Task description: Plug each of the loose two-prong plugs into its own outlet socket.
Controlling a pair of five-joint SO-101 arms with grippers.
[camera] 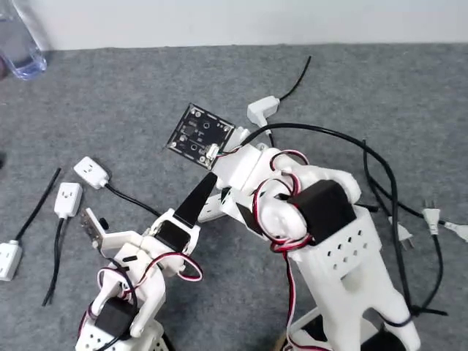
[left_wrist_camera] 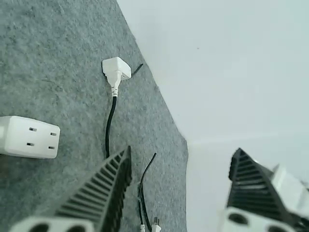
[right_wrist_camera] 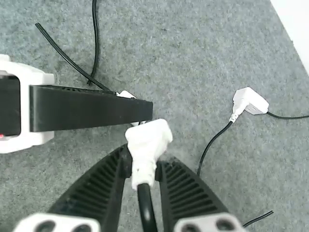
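1. Left gripper stands wide open above the grey felt-covered bench, with nothing between its ribbed black fingers.
2. Three white outlet sockets on black cords lie near the bench's left edge in the high view. The left wrist view shows the paired slots of a white socket block; I cannot match it to any of the three.
3. Right gripper is clamped narrowly on a white moulded plug with a black cord. The right wrist view shows this grip, while in the high view the arm's own wrist covers it.
4. One long black finger of the left gripper lies just beside the held plug.
5. Another white plug lies well apart, toward the bench's far edge.
6. Three loose two-prong plugs lie at the far right, unplugged.
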